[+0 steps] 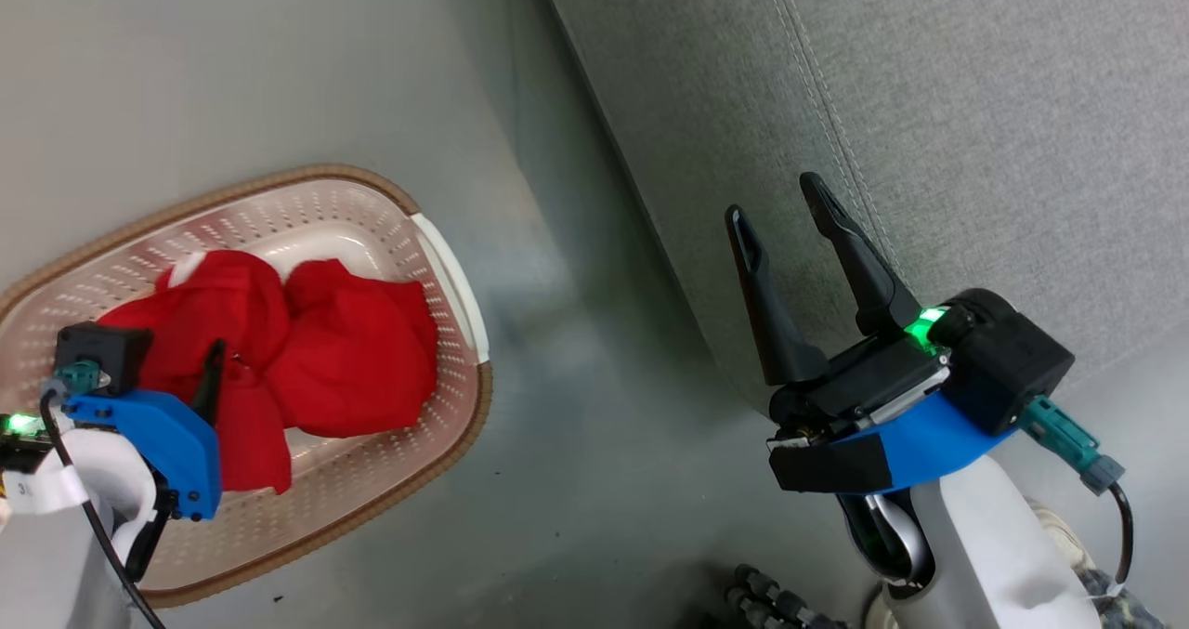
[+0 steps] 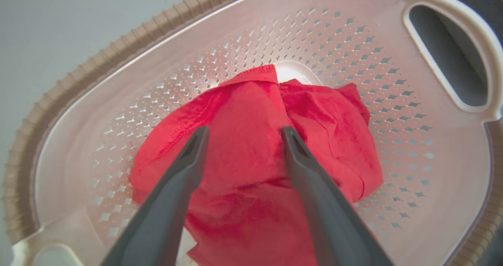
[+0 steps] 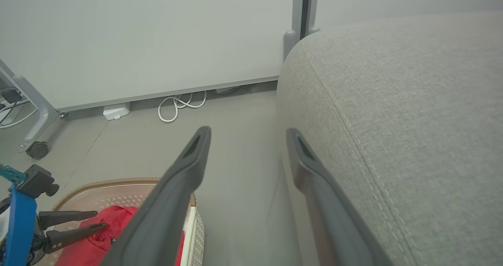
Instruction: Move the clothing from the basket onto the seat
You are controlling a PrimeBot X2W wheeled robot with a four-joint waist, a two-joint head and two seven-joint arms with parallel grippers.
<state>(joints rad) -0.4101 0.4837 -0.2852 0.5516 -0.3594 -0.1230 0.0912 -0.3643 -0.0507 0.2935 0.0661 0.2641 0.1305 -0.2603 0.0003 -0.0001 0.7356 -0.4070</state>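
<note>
I hold my left hand [image 2: 244,131] spread over the clothing [image 2: 243,101] in the basket [image 2: 118,54] so it can pinch a fold.

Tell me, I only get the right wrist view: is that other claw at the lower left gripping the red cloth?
Observer: No. The left wrist view shows the left gripper open, fingers spread over the clothing, nothing pinched.
Operator: How much cloth is there?
Observer: The head view shows one crumpled red heap in the middle of the basket, its perforated bottom showing around it.
Operator: Any markings on it?
Observer: A small white patch shows at the heap's upper left in the head view.
</note>
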